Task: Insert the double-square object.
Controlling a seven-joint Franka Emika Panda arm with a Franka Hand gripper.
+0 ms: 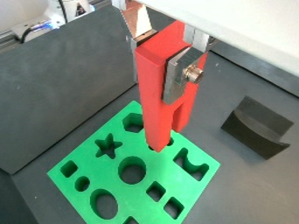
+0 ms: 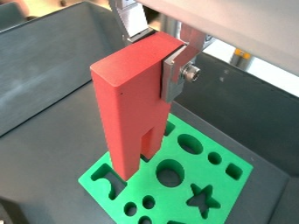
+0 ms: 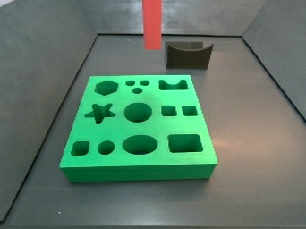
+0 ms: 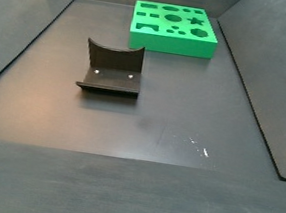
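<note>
The double-square object (image 1: 158, 87) is a tall red bar held upright with its two square prongs pointing down. My gripper (image 1: 162, 57) is shut on its upper end, and a silver finger plate (image 1: 181, 77) presses its side. Both wrist views show this grip (image 2: 158, 54). The bar (image 2: 128, 105) hangs above the green board (image 1: 87, 166), apart from it. In a side view only the bar's lower part (image 3: 153, 25) shows, high over the board's far edge (image 3: 143, 156), with the gripper out of frame. The board has three small square holes (image 3: 178, 111).
A dark grey block with a curved notch (image 3: 188, 55) stands on the dark floor beyond the board; it also shows in a wrist view (image 1: 260, 125) and in a side view (image 4: 111, 70). Dark walls enclose the floor. The board (image 4: 169, 42) has several other shaped holes.
</note>
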